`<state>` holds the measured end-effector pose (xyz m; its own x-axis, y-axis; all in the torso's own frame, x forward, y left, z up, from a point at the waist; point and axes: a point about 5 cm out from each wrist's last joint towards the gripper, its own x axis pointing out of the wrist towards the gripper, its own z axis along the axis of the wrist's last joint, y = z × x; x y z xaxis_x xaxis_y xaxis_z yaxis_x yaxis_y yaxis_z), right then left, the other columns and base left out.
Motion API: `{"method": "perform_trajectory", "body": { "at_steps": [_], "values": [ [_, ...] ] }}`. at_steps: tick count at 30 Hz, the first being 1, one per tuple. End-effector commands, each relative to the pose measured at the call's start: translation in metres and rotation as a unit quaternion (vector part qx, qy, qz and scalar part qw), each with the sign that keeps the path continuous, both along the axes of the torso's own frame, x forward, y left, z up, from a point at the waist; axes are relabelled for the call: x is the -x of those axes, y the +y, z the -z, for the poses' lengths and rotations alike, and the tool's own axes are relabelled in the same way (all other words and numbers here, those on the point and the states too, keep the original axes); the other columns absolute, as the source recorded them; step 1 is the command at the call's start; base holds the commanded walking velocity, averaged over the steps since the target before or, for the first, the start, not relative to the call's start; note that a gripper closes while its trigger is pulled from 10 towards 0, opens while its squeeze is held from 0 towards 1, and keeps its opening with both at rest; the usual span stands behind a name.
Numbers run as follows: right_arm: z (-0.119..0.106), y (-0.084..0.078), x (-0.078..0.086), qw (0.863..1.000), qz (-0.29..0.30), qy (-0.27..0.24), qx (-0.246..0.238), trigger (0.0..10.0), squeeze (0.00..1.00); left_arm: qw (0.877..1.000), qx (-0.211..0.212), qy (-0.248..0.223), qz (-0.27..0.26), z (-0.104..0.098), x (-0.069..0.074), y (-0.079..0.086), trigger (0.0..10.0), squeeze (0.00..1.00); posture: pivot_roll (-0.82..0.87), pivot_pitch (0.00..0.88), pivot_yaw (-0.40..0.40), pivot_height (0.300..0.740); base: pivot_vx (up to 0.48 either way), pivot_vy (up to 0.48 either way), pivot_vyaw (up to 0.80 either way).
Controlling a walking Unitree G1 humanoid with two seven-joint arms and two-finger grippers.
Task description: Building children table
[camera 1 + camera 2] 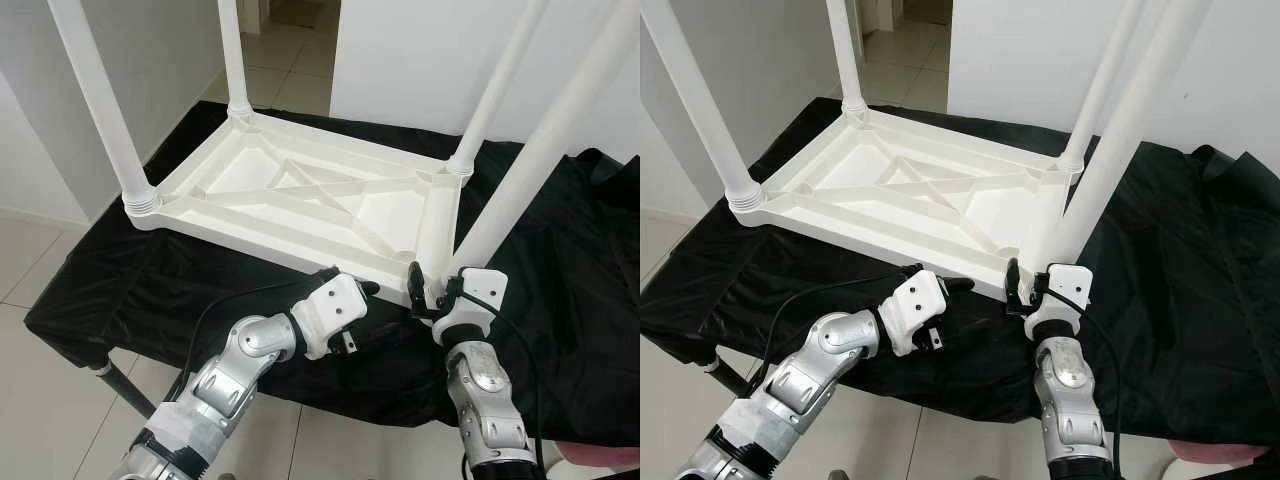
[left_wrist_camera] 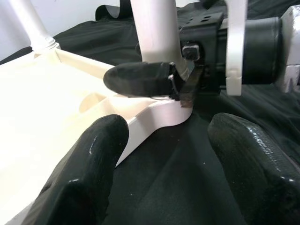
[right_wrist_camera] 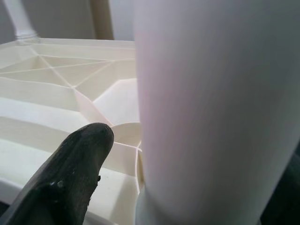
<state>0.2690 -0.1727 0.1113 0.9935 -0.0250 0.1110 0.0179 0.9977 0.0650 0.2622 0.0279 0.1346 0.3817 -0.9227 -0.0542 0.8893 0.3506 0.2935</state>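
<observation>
The white children table (image 1: 300, 200) lies upside down on a black cloth (image 1: 150, 280). Three white legs stand in its corners: left (image 1: 100, 100), far left (image 1: 233, 60) and far right (image 1: 500, 90). The fourth leg (image 1: 550, 130) leans over the near right corner. My right gripper (image 1: 432, 290) is at this leg's base, with one finger (image 2: 140, 78) on its left side; the leg (image 3: 211, 112) looms beside a fingertip (image 3: 75, 168). My left gripper (image 1: 362, 300) is open just left of that corner, low over the cloth, and its fingers (image 2: 89, 154) hold nothing.
The cloth covers a low support whose dark metal leg (image 1: 125, 385) shows at the near left. Tiled floor (image 1: 30, 260) lies around it. White walls (image 1: 420, 50) stand behind, with a doorway (image 1: 290, 40) at the back. The cloth's near edge hangs beneath my arms.
</observation>
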Motion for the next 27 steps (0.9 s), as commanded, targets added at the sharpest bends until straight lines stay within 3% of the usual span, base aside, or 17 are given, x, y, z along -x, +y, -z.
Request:
{"method": "perform_trajectory", "body": {
  "at_steps": [1,9,15,21,27],
  "values": [
    [-0.002,-0.004,0.003,1.000,-0.019,-0.016,0.007,10.0,0.00,1.000,0.001,0.006,-0.013,0.001,-0.001,0.004,10.0,0.00,-0.06,0.000,-0.039,0.740,0.000,0.000,0.00],
    [0.003,-0.011,0.009,0.998,-0.059,-0.030,0.022,10.0,0.00,1.000,0.006,0.003,-0.025,-0.001,-0.001,0.007,10.0,0.00,-0.05,0.000,-0.034,0.740,0.000,0.000,0.00],
    [0.004,-0.022,0.011,0.992,-0.110,-0.027,0.049,10.0,0.00,1.000,0.006,0.017,0.000,-0.002,-0.001,0.008,10.0,0.00,-0.06,0.000,-0.027,0.740,0.000,0.000,0.00],
    [-0.004,-0.042,0.004,0.982,-0.172,-0.031,0.077,10.0,0.00,0.999,0.010,0.030,0.026,-0.004,0.000,0.008,10.0,0.00,-0.06,0.000,-0.017,0.740,0.000,0.000,0.00],
    [-0.003,-0.045,-0.006,0.973,-0.212,-0.013,0.090,10.0,0.00,0.999,0.013,0.033,0.033,-0.005,0.000,0.007,10.0,0.00,-0.06,0.000,-0.014,0.740,0.000,0.000,0.00]
  ]
}}
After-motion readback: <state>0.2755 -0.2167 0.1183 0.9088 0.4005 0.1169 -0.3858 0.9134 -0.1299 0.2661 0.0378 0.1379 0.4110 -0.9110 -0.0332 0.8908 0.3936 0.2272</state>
